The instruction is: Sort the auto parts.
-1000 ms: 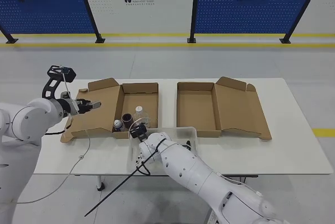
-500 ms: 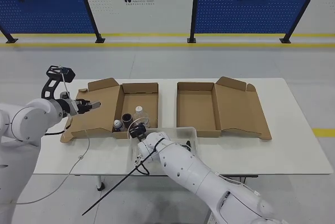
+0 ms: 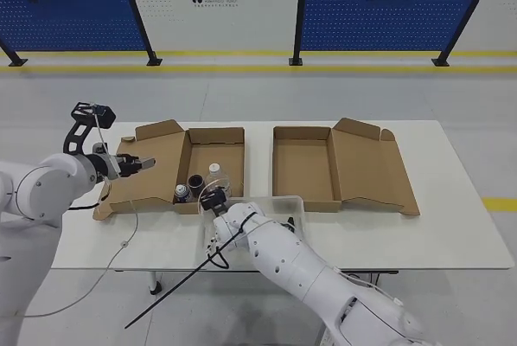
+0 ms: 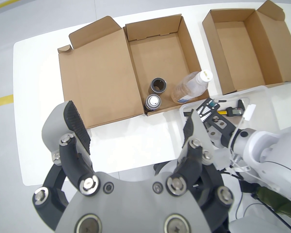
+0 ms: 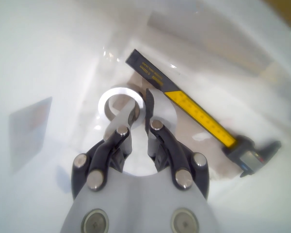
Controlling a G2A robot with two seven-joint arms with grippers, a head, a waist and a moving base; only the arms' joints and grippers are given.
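Metal ring (image 5: pixel 121 90), silver and thick-walled, lies in the clear bin (image 5: pixel 63 49) beside a yellow-scaled caliper (image 5: pixel 191 107), its wall pinched by the right gripper (image 5: pixel 141 106). The left gripper (image 4: pixel 130 116) hangs spread wide above the white table (image 3: pixel 449 233), which stands on a grey floor (image 3: pixel 241 95) before blue panels (image 3: pixel 379 22).

Overhead overview; right wrist close inside bin (image 5: pixel 38 49)

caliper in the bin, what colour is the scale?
Caliper scale: yellow, with a black end section. Best in the right wrist view.
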